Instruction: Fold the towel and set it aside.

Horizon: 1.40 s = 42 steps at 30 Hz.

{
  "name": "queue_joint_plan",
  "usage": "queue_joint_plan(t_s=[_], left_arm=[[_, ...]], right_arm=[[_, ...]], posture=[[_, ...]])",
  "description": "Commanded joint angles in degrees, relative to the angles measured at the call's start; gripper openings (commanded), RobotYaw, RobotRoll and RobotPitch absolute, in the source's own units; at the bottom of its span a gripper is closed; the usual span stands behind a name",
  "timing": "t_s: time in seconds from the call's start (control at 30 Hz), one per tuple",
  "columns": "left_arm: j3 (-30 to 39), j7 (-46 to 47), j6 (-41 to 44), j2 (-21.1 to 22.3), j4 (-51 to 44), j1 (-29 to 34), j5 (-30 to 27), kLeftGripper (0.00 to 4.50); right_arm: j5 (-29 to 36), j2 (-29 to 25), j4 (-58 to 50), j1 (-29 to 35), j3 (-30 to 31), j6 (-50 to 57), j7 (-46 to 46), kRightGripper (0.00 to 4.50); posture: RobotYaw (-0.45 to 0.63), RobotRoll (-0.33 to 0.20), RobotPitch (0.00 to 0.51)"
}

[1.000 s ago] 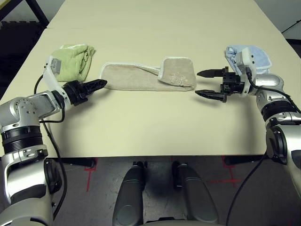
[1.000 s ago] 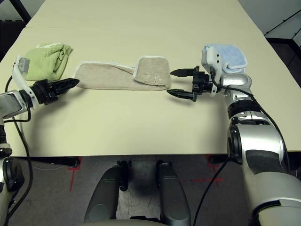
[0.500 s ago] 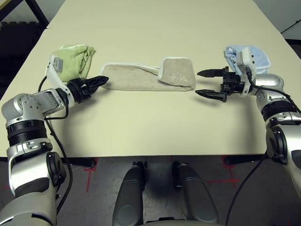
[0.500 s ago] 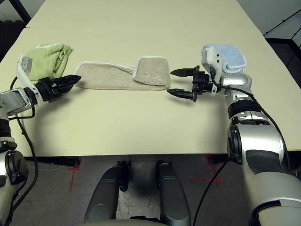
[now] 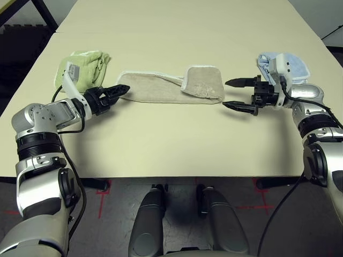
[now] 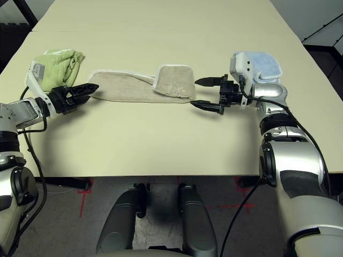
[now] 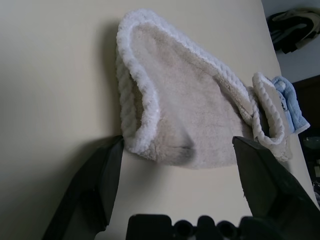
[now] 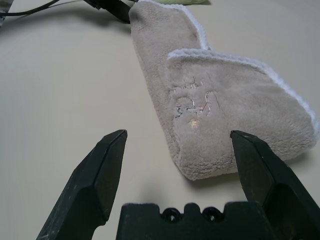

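The beige terry cloth towel with white stitched edging (image 5: pixel 174 88) is laid across the pale surface (image 5: pixel 171 144), its right end folded over. The left tool (image 5: pixel 119 93) is spread at its left end, nothing gripped. The right tool (image 5: pixel 231 93) is held wide beside its right end, empty.

A pale cream table (image 5: pixel 177 144) carried three cloths in a row. The tan towel (image 5: pixel 166 88) lay flat mid-table, its right end folded over. A green towel (image 5: pixel 86 67) sat bunched just off its left end; a blue towel (image 5: pixel 292 63) lay well apart, right.
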Motion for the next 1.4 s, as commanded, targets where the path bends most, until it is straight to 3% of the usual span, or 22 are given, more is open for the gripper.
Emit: queue_joint_plan(t_s=[0.03, 0.23, 0.3, 0.57, 0.87, 1.2, 1.4], left_arm=[[-0.1, 0.7, -0.8, -0.5, 1.6, -0.5, 0.7, 2.95], [0.1, 1.5, -1.8, -0.6, 2.3, -0.6, 0.9, 0.62], [0.3, 1.9, -1.9, -0.6, 2.1, 0.0, 0.9, 0.04], [1.7, 2.2, 1.3, 1.2, -4.1, 5.7, -0.8, 0.04], [11.4, 7.9, 7.1, 0.5, -21.1, 17.5, -5.2, 0.04], [12.3, 8.0, 3.8, 4.1, -22.4, 19.0, -4.1, 0.04], [6.8, 5.2, -0.4, 5.5, -19.7, 12.8, -3.1, 0.04]], right_arm=[[-0.6, -0.6, -0.7, 0.5, 0.0, -0.5, 0.0, 4.5], [-0.6, -0.6, -0.7, 0.5, 0.0, -0.5, 0.0, 4.5], [-0.7, -0.5, -0.7, 0.5, 0.1, -0.4, -0.1, 4.5], [-0.7, -0.5, -0.7, 0.6, 0.1, -0.6, -0.3, 4.5], [-1.2, 0.3, -0.2, -0.5, 0.3, -0.2, -1.3, 4.5], [-0.8, 1.1, 0.0, -1.0, -0.1, 2.4, 0.4, 4.5], [-0.9, 1.1, -0.7, 0.0, 0.1, 2.6, 2.0, 4.5]], posture=[[0.03, 0.0, 0.186], [0.03, 0.0, 0.187], [0.03, 0.0, 0.187], [0.04, 0.0, 0.18], [0.07, 0.0, 0.174], [0.09, 0.0, 0.174], [0.07, 0.0, 0.174]])
